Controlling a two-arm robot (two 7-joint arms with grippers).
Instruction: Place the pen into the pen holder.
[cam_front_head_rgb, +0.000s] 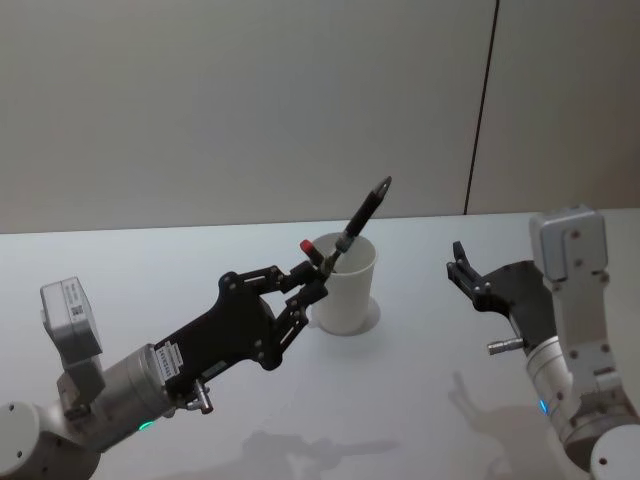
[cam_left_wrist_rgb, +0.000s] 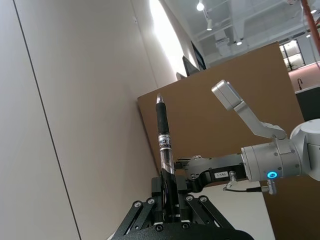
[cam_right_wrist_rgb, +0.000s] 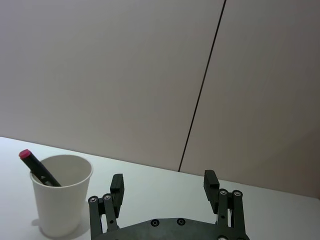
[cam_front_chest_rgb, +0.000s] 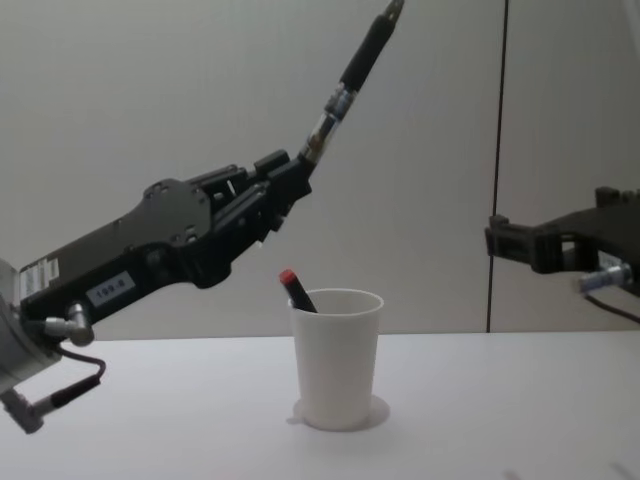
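Head view: pen (cam_front_head_rgb: 361, 213) pinched near its lower end by left gripper (cam_front_head_rgb: 318, 272), slanting up and away w/ pointed end uppermost. Held above and a bit to the left of pen holder (cam_front_head_rgb: 346, 292), a white paper cup upright on table (cam_front_head_rgb: 180, 270). Red-capped pen (cam_front_head_rgb: 309, 246) leaning inside the cup (a different pen from the one in hand). Right gripper (cam_front_head_rgb: 456, 259) off to the right, well apart from the cup, fingers spread, carrying nothing.

Left wrist view: pen (cam_left_wrist_rgb: 164, 142) rising straight out of the clamped fingers, lower end hidden between them. Right arm farther off beyond it.

Right wrist view: right gripper (cam_right_wrist_rgb: 164, 182) w/ both fingers wide apart and nothing between. Pen holder (cam_right_wrist_rgb: 60, 202) ahead, red cap poking above its rim.

Chest view: left gripper (cam_front_chest_rgb: 288, 180) clearly above the cup and a bit to its left, w/ open air between fingers and rim of pen holder (cam_front_chest_rgb: 337, 365). Pen (cam_front_chest_rgb: 352, 70) angled steeply up to the right, no part of it inside the cup.

Progress, by judgement: pickup done, carry approx. done, probably past halfway. Left to do: bring the lower end over the opening, lower it in, then let go. Task not yet complete.
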